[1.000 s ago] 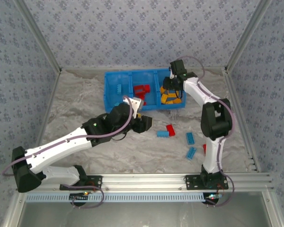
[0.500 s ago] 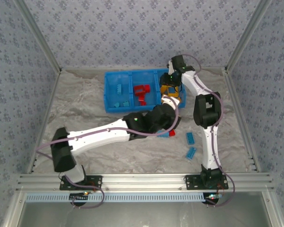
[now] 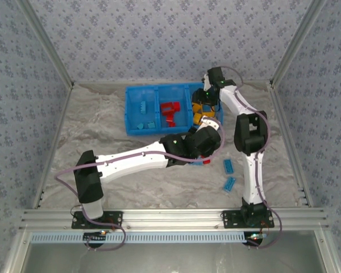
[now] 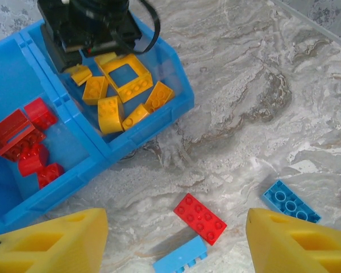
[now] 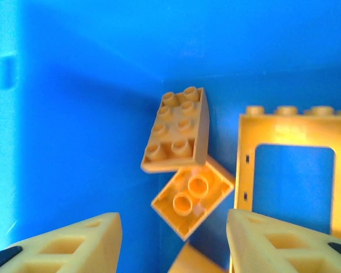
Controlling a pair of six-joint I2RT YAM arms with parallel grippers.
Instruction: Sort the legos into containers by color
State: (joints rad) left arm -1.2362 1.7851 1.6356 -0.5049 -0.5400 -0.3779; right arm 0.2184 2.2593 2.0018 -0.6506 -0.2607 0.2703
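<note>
Quick status from the sorting job. My left gripper (image 4: 173, 242) hangs over the loose bricks on the table (image 4: 244, 85), jaws apart and nothing in them. The red brick (image 4: 200, 218) sits right in the gap between my fingers, a little ahead. A blue brick (image 4: 182, 257) is just beside it on the near side, maybe touching, I can't tell. I reckon I'm spread this wide so I can drop over the red one, but that blue neighbour could get caught too. A second blue brick (image 4: 291, 201) lies ahead of my right finger. The bin (image 4: 159, 122) is ahead, past my left finger, and its red pile (image 4: 28, 136) is where this brick belongs.

My right gripper (image 5: 173, 239) is down inside the yellow compartment, jaws apart, clamping nothing. Two orange bricks (image 5: 176, 131) lie ahead of the gap, one leaning on the other, and the orange frame (image 5: 295, 170) is ahead of the right finger. Looks like a drop-off pose to me.
</note>
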